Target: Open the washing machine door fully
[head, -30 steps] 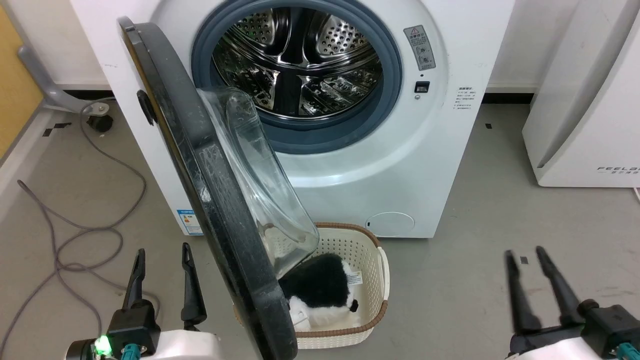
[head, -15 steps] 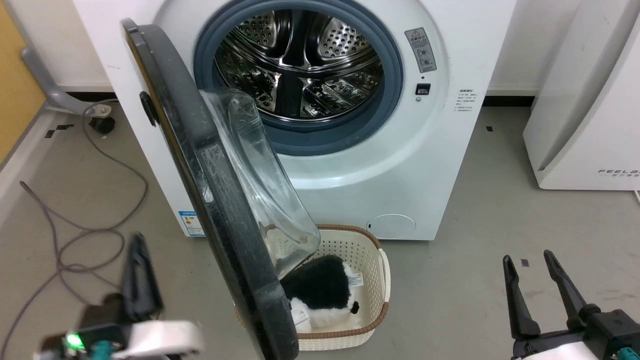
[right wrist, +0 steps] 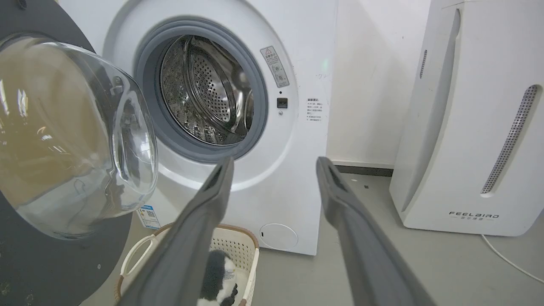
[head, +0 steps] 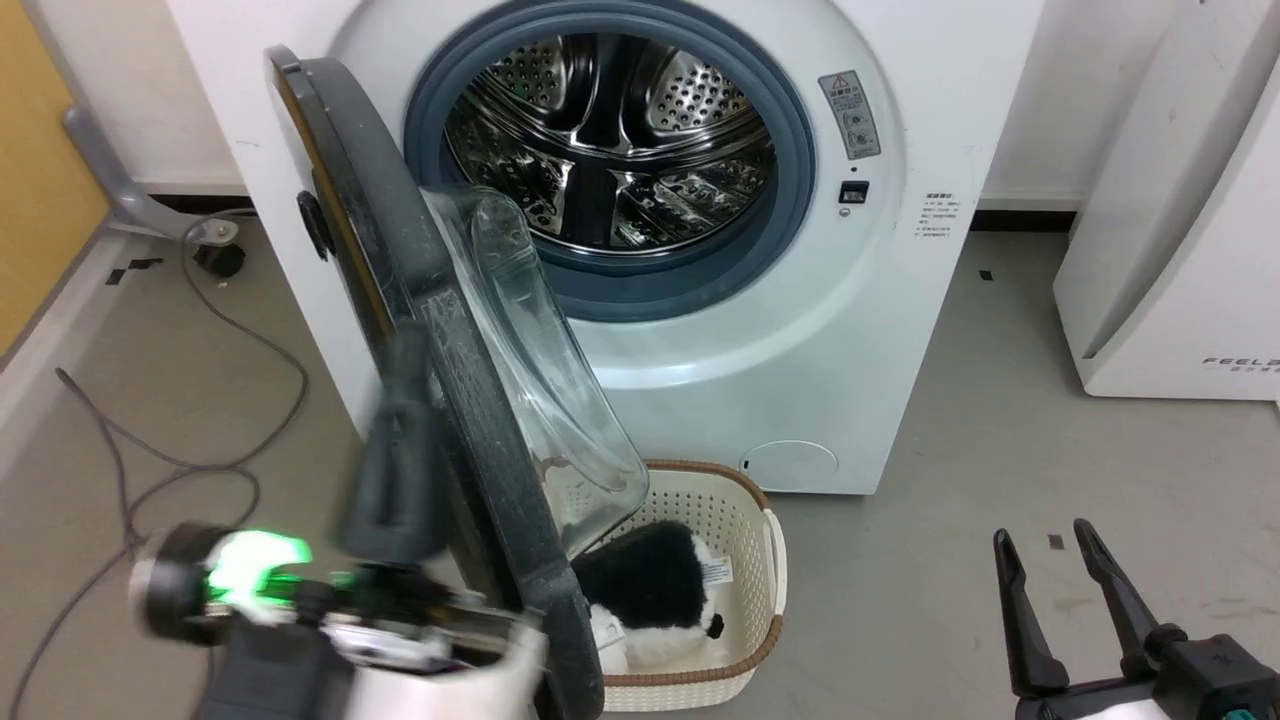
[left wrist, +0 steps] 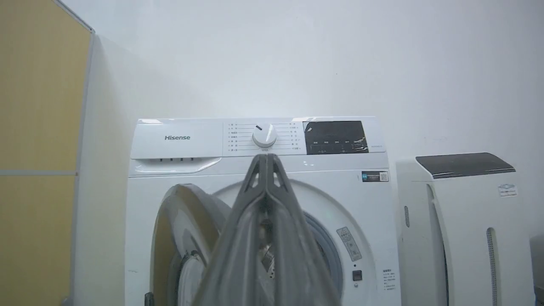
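Since 1 s ago the L pincer (head: pixel 406 345) has come up from the lower-left corner of head view. It now stands, motion-blurred, right by the outer side of the washer door (head: pixel 480 440). Its fingers were apart back then; now they're pressed together w/ nothing btwn them, and in L wrist view the fingertips (left wrist: pixel 261 170) meet in one point. Can't tell if it touches the door. Head cam has shifted a bit too, so the whole scene sits lower in view. The R pincer (head: pixel 1040 535) sits in the lower-right corner as before, w/ its fingers (right wrist: pixel 199 221) spread wider & holding nothing.

The door hangs from the left side of the washer (head: pixel 820 330), swung out approx edge-on to head cam, wide open. Its clear glass bowl (head: pixel 540 360) faces the opening. The steel drum (head: pixel 610 140) & blue-grey gasket (head: pixel 795 180) are exposed.

The door's lower edge hangs over a white basket (head: pixel 765 560) on the floor at the washer's foot, w/ a black-&-white plush toy (head: pixel 650 580) inside. A small blue label (right wrist: pixel 147 216) shows low on the washer front, just beside the basket. A white FEELBIRD unit (head: pixel 1180 280) stands on the floor to the washer's right, apart from it.
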`<state>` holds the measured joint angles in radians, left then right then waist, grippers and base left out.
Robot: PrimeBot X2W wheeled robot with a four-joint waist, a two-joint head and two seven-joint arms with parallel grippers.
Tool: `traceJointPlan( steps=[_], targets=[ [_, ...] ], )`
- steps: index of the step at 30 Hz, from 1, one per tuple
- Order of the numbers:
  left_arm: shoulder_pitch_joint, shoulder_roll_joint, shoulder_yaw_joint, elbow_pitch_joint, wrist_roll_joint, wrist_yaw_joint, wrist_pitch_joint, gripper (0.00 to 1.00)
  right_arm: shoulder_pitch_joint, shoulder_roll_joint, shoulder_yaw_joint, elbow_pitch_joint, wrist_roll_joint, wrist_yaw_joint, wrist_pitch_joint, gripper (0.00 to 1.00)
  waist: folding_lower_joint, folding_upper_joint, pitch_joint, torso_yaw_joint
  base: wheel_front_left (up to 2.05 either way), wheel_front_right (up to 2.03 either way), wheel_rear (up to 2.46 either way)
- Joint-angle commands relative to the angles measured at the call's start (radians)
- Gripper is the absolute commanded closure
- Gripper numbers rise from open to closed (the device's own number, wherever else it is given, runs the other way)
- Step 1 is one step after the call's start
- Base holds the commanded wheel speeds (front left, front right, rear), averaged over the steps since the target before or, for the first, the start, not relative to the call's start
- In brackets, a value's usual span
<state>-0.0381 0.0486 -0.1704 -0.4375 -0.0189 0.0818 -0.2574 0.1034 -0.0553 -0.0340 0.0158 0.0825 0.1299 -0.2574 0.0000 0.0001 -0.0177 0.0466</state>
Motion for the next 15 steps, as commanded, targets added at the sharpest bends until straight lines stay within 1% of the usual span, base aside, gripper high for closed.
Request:
traceJointPlan(
  steps=[1, 5, 8, 11, 15],
  targets=[
    [-0.014, 0.002, -0.038, -0.010, 0.014, -0.011, -0.004, 1.00, 0.015, 0.005, 0.003, 0.001, 0.007, 0.001, -0.004, 0.00, 0.0000, -0.0001, -0.002, 0.003, 0.00, 0.00, 0.00],
    [-0.012, 0.002, -0.166, -0.015, 0.036, -0.043, -0.004, 1.00, 0.019, 0.005, 0.008, 0.006, 0.010, 0.001, -0.004, 0.00, 0.0000, -0.0001, -0.007, 0.009, 0.00, 0.00, 0.00],
    [0.004, 0.009, -0.237, -0.005, 0.058, -0.068, -0.004, 1.00, 0.019, 0.005, 0.011, 0.008, 0.011, 0.001, -0.004, 0.00, 0.0000, -0.0001, -0.010, 0.011, 0.00, 0.00, 0.00],
    [0.031, 0.024, -0.292, 0.012, 0.070, -0.091, -0.004, 1.00, 0.021, 0.005, 0.013, 0.010, 0.013, 0.001, -0.004, 0.00, 0.0000, -0.0001, -0.011, 0.014, 0.00, 0.00, 0.00],
    [0.066, 0.042, -0.335, 0.049, 0.073, -0.108, -0.004, 1.00, 0.020, 0.005, 0.010, 0.012, 0.013, 0.001, -0.004, 0.00, 0.0000, -0.0001, -0.008, 0.019, 0.00, 0.00, 0.00]
  ],
)
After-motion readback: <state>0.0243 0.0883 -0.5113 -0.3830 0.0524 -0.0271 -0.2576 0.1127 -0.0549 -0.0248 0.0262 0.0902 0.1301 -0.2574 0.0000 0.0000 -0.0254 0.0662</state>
